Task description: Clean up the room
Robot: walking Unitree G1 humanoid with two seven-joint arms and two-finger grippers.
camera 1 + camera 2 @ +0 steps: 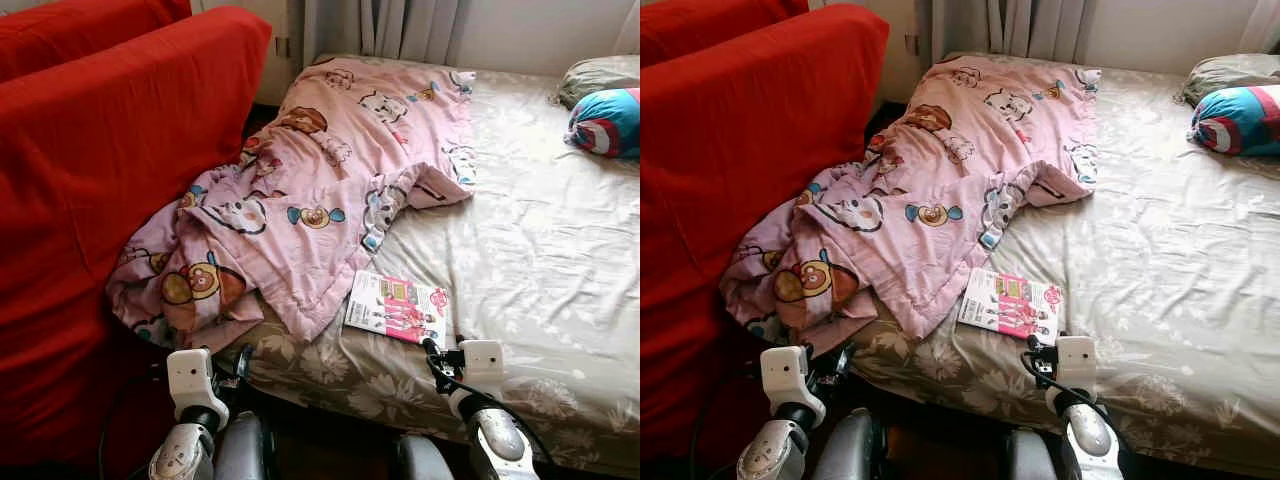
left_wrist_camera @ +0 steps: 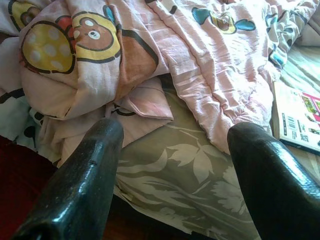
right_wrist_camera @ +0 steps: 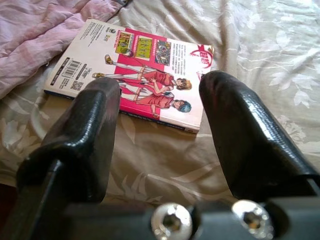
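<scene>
Bedroom surroundings are seen from above: a wide bed (image 1: 560,260) covered with a beige sheet printed with pale leaves and flowers is set against a light wall, with grey curtains (image 1: 400,25) hung behind its head. A large red fabric sofa (image 1: 90,180) is placed just beside the bed on the robot's left. A crumpled pink cartoon-print quilt (image 1: 320,170) is spread along the sofa side of the bed, its lower end bunched near the bed's front edge and pressed against the sofa. A thin paperback book with a pink and white illustrated cover (image 1: 397,307) is laid flat on the sheet near the front edge, its left edge just beside the quilt's hem. At the far right of the bed, a round blue, red and white cushion (image 1: 608,122) is rested against a grey-green pillow (image 1: 598,75).

The left tool (image 2: 172,145) is held low at the bed's front edge, below the bunched quilt, with its two black fingers (image 2: 85,175) spread well apart and nothing between them; the leaf-printed sheet and the quilt's folds are seen past them. The right tool (image 3: 157,115) is held just short of the book, above the sheet, its fingers (image 3: 240,130) likewise apart and empty, with the book's cover seen between and beyond them.
</scene>
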